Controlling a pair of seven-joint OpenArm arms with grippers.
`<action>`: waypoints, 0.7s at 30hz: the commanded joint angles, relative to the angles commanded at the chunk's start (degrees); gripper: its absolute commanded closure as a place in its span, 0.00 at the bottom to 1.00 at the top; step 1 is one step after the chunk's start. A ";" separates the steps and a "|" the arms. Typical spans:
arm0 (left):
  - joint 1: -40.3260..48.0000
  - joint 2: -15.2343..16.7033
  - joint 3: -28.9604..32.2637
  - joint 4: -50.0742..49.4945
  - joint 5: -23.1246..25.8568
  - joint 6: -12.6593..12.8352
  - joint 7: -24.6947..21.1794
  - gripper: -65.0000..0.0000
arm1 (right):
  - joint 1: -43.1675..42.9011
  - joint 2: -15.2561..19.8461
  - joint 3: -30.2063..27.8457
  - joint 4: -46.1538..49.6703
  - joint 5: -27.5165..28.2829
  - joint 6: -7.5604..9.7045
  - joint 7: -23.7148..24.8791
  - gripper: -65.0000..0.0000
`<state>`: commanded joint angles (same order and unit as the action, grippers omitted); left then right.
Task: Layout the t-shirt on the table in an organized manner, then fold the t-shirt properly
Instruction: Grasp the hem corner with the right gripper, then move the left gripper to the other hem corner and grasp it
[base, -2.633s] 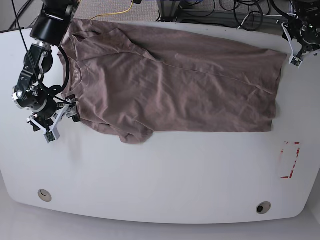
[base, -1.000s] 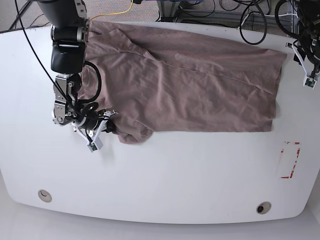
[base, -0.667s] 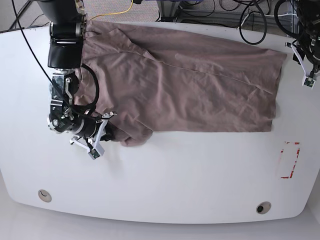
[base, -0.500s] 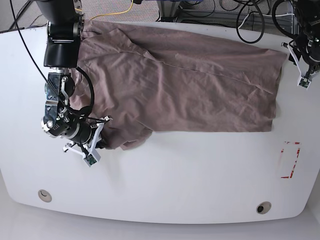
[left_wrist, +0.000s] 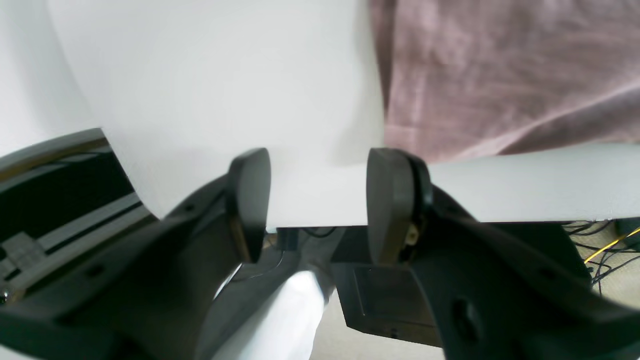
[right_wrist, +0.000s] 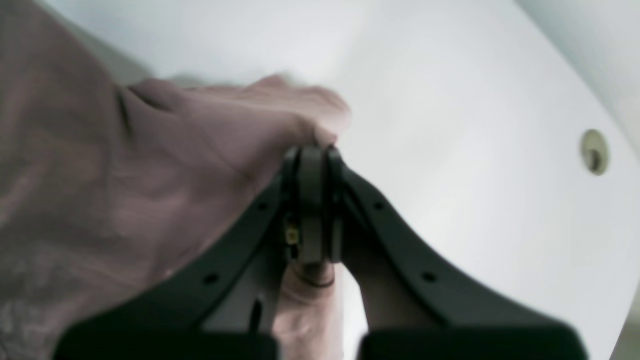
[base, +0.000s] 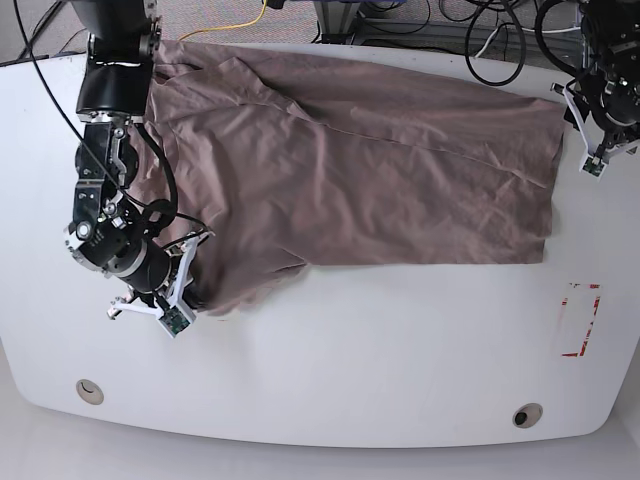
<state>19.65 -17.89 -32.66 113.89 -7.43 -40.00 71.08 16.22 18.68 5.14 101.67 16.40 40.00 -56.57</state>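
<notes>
T-shirt (base: 360, 170) lies mostly spread, unfolded; my right pincer (right_wrist: 312, 150) pinches its sleeve, apparently; left pincer (left_wrist: 315, 200) gapes empty.

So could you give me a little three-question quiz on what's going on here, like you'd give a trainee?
1. True or false: the right end effector is shut on the t-shirt.
2. The left end effector is: A) gripping cloth, B) open and holding nothing, C) out of view.
3. Fill in: the red mark on the table lies on the side of the ____ arm.

Key: 1 true; 2 B; 3 left.
</notes>
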 joint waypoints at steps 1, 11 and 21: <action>0.00 0.00 0.00 0.00 0.00 0.00 0.00 0.56 | 0.00 0.09 0.00 -0.53 0.00 0.00 0.00 1.00; -3.34 1.14 0.53 -0.09 0.09 0.00 0.09 0.55 | 2.02 1.23 0.00 -12.84 0.00 0.00 6.68 0.89; -13.27 1.14 0.44 -1.49 0.18 0.00 0.09 0.55 | 2.02 3.25 0.09 -13.54 0.00 0.00 8.44 0.04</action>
<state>6.37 -16.75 -32.22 112.40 -7.25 -40.00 71.16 18.24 21.93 5.23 88.13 16.40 40.00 -48.13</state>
